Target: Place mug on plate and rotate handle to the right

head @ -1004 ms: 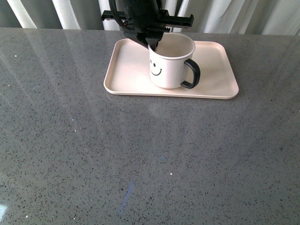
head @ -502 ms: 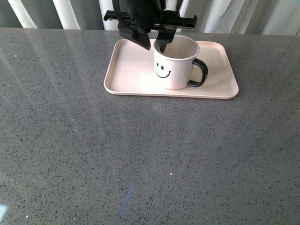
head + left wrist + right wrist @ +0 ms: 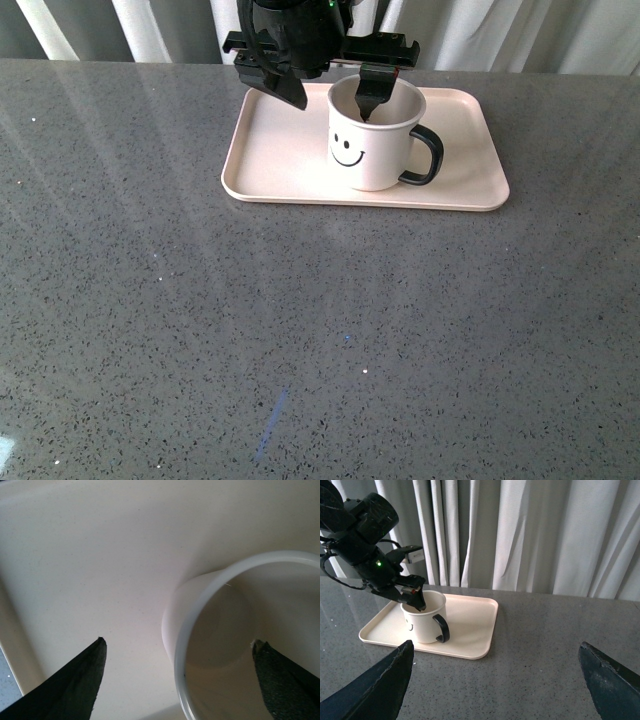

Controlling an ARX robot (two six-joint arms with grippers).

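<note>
The cream-white mug (image 3: 370, 145) with a black smiley face stands upright on the pale pink plate (image 3: 270, 170), right of its middle. Its black handle (image 3: 430, 155) points right. My left gripper (image 3: 330, 98) is open above the mug's left rim, one finger inside the mug and the other outside over the plate, touching nothing. The left wrist view shows the mug's rim (image 3: 192, 615) and the plate (image 3: 100, 555) between the spread fingers (image 3: 75, 685). My right gripper (image 3: 496, 644) is open and empty over the table, away from the mug (image 3: 422, 625) and the plate (image 3: 470, 630).
The plate lies near the far edge of the grey speckled table (image 3: 300, 330). Curtains (image 3: 530, 530) hang behind the table. The left arm (image 3: 370, 555) hangs over the plate's far left part.
The mug has shifted a little to the right on the plate, its handle turning further right. The left gripper's jaws, shut on the rim a second ago, have opened wide.
</note>
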